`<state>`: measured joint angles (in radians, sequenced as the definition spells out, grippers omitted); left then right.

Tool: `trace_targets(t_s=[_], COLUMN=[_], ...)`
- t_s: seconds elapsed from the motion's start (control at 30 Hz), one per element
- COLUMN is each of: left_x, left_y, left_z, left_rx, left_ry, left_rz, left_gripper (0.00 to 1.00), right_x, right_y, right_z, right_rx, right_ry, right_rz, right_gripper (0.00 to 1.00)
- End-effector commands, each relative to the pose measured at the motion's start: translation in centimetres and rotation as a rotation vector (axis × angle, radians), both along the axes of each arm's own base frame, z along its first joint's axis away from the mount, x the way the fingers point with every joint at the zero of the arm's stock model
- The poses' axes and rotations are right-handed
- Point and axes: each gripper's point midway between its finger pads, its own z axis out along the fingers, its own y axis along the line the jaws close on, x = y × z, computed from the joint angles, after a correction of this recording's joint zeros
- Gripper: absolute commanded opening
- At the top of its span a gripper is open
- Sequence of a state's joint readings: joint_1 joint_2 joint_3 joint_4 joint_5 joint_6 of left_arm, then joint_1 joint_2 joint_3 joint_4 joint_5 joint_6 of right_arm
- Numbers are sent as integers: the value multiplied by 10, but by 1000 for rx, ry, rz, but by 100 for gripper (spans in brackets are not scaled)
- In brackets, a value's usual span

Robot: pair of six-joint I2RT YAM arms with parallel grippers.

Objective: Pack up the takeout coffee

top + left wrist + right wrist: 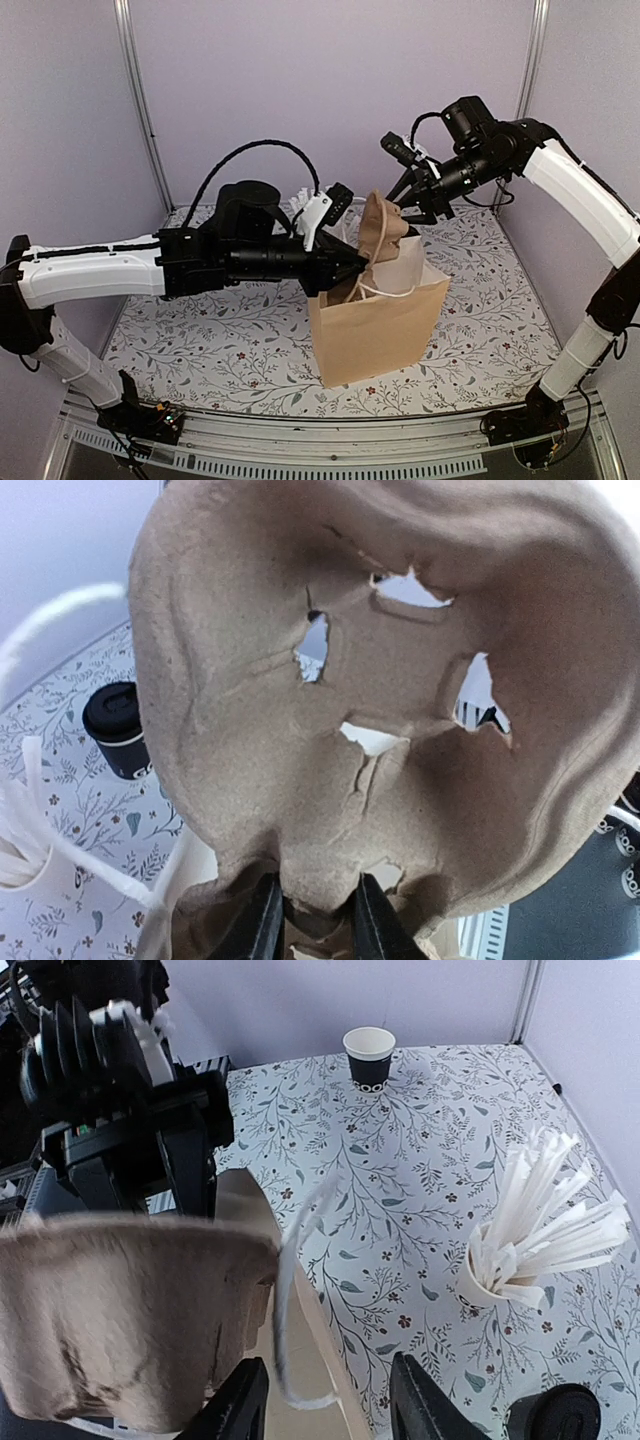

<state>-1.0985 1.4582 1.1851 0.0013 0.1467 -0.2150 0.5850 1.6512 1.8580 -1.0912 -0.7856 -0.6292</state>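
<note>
pinch light, crushable paper cup (369,1055) gently mid-wall, with left gripper (315,920) clamped on pulp carrier (250,600), right gripper (328,1380) parted, empty.

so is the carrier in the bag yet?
Partly in: pulp carrier has its lower end in the paper bag mouth, most above the rim; left gripper pinches it.

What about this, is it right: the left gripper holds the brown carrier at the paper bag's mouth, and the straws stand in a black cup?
The cup colour is wrong: the straws stand in a white cup, as the right wrist view shows. The rest holds.
</note>
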Motion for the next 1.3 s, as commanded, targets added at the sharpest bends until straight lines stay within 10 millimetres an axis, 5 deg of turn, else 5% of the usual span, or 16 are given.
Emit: trace_targets(t_s=[0.0, 0.33, 0.7, 0.93, 1.27], left_x=[-10, -20, -19, -18, -20], left_y=[-5, -3, 17, 19, 8], left_z=[-26, -58, -78, -91, -113], left_rx=[145, 434, 665, 781, 894], left_ry=[61, 91, 139, 187, 231], left_rz=[1, 22, 118, 144, 108], left_gripper=[24, 23, 22, 20, 20], right_x=[-4, 5, 9, -1, -40], right_y=[-22, -56, -78, -81, -79], right_z=[20, -27, -54, -49, -10], right_rx=[45, 10, 6, 46, 161], right_ry=[-21, 31, 35, 21, 10], right_rz=[-29, -115, -190, -174, -60], right_gripper=[46, 49, 50, 51, 56])
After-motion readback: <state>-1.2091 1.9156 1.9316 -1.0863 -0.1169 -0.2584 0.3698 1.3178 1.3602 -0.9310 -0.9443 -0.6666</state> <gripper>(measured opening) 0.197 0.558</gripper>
